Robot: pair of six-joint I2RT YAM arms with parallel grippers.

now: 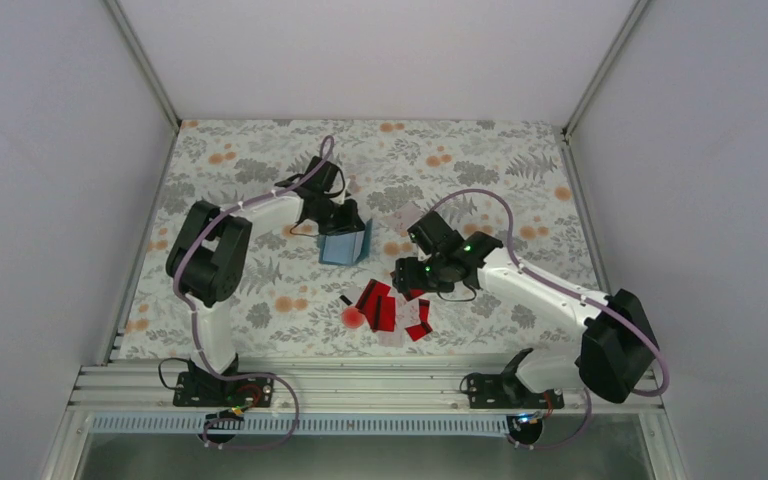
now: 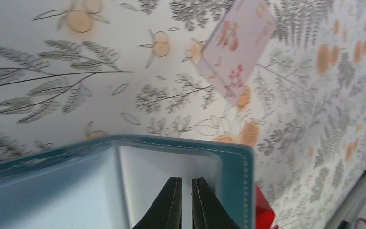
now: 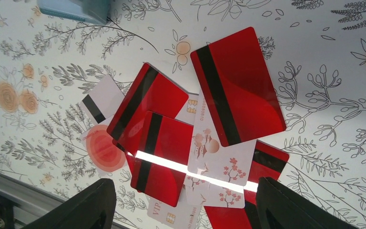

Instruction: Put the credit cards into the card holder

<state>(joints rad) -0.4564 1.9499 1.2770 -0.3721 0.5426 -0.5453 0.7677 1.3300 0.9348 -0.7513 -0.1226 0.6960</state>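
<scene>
Nearest, overlapping red and white credit cards (image 3: 164,143) half hide one another beneath the right gripper (image 3: 186,183), jaws wide and fingers cut off, while beyond at 11 o'clock the left gripper (image 2: 187,181), nearly closed, holds nothing, its fingertips at the pale inside of the upright teal card holder (image 1: 345,243).

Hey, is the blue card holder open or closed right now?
Open: in the left wrist view the card holder has its teal cover spread and pale inner pockets exposed, the left gripper empty in front of them.

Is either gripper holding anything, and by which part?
The left gripper holds nothing, its fingertips in front of the card holder's pale inside. The right gripper is open over the credit cards, holding nothing.
</scene>
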